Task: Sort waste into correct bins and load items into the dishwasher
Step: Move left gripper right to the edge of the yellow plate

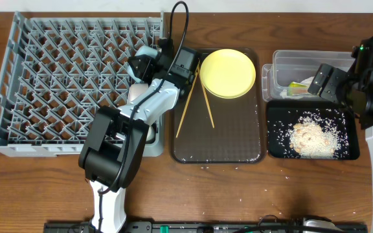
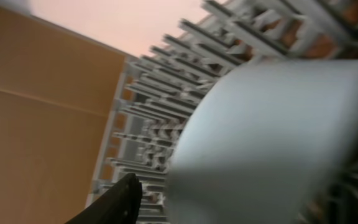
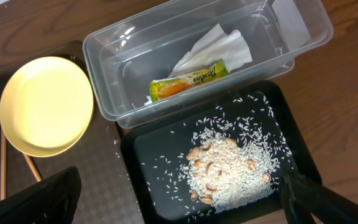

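My left gripper point(image 1: 141, 65) hangs over the right side of the grey dish rack point(image 1: 44, 77). In the left wrist view one dark finger point(image 2: 126, 199) shows beside a big blurred pale bowl point(image 2: 272, 143); the other finger is hidden, so its grip is unclear. The bowl shows under the arm overhead point(image 1: 136, 94). My right gripper point(image 3: 185, 196) is open and empty above the black tray point(image 3: 148, 155) of rice and food scraps point(image 3: 229, 168). The clear tub point(image 3: 104, 93) holds the green-and-yellow wrapper point(image 3: 188, 79) and white paper point(image 3: 219, 45). The cup is out of view.
The dark brown serving tray point(image 1: 219, 142) in the middle carries the yellow plate point(image 1: 228, 73) and two crossed chopsticks point(image 1: 190, 103). Loose rice grains lie on the tray and table. The rack point(image 2: 148, 93) fills the left; the tub point(image 1: 283, 61) and black tray point(image 1: 277, 145) stand at right.
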{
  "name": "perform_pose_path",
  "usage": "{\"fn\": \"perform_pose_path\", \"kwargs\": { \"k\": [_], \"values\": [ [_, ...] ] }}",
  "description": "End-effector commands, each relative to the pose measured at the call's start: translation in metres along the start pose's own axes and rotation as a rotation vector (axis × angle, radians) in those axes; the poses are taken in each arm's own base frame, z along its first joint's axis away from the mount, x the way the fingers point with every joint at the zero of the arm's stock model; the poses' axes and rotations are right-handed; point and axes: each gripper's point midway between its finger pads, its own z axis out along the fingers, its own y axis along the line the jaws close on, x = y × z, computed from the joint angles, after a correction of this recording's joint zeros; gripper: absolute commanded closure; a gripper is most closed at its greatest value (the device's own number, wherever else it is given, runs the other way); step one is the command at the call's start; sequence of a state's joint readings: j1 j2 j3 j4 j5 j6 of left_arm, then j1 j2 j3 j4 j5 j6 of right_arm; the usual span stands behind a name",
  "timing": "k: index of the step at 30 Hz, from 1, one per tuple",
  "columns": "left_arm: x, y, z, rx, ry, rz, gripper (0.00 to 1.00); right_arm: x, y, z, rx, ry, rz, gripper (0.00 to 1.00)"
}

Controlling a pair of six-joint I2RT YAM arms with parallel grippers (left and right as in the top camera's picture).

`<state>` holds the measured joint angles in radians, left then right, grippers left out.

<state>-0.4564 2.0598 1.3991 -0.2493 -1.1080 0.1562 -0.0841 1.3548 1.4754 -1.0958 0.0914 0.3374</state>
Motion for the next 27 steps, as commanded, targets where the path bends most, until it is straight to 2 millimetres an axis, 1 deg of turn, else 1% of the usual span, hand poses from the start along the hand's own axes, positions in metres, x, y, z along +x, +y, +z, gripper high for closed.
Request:
{"fn": "perform_pose_path", "kwargs": {
  "k": [1,3,6,8,9,11,13,15,18,20,23,25,27],
  "values": [
    [0.002,-0.017,0.002,0.105,0.003,-0.050,0.49,-0.002,-0.005,0.001,0.021,-0.003,0.020,0.01],
    [-0.002,-0.017,0.001,0.136,-0.003,-0.065,0.46,-0.002,-0.005,0.001,0.021,-0.003,0.020,0.01],
    [-0.014,-0.012,-0.005,0.184,-0.025,-0.105,0.38,-0.002,-0.005,0.001,0.021,-0.003,0.020,0.01],
    [-0.024,-0.006,-0.012,0.225,-0.048,-0.138,0.33,-0.002,-0.005,0.001,0.021,-0.003,0.020,0.01],
    [-0.029,-0.004,-0.016,0.256,-0.062,-0.155,0.29,-0.002,-0.005,0.001,0.021,-0.003,0.020,0.01],
    [-0.040,0.001,-0.029,0.348,-0.094,-0.189,0.24,-0.002,-0.005,0.001,0.021,-0.003,0.020,0.01],
    [-0.048,0.004,-0.045,0.446,-0.123,-0.210,0.21,-0.002,-0.005,0.001,0.021,-0.003,0.020,0.01],
    [-0.055,0.007,-0.065,0.559,-0.153,-0.226,0.20,-0.002,-0.005,0.001,0.021,-0.003,0.020,0.01],
    [-0.059,0.009,-0.092,0.719,-0.155,-0.310,0.19,-0.002,-0.005,0.001,0.021,-0.003,0.020,0.01],
    [-0.059,0.004,-0.112,0.856,-0.128,-0.381,0.19,-0.002,-0.005,0.001,0.021,-0.003,0.020,0.01],
    [-0.057,-0.016,-0.140,1.066,-0.026,-0.499,0.19,-0.002,-0.005,0.001,0.021,-0.003,0.020,0.01],
    [-0.052,-0.032,-0.154,1.157,0.052,-0.545,0.20,-0.002,-0.005,0.001,0.021,-0.003,0.020,0.01],
    [-0.045,-0.049,-0.161,1.190,0.119,-0.558,0.20,-0.002,-0.005,0.001,0.021,-0.003,0.020,0.01]
  ]
}}
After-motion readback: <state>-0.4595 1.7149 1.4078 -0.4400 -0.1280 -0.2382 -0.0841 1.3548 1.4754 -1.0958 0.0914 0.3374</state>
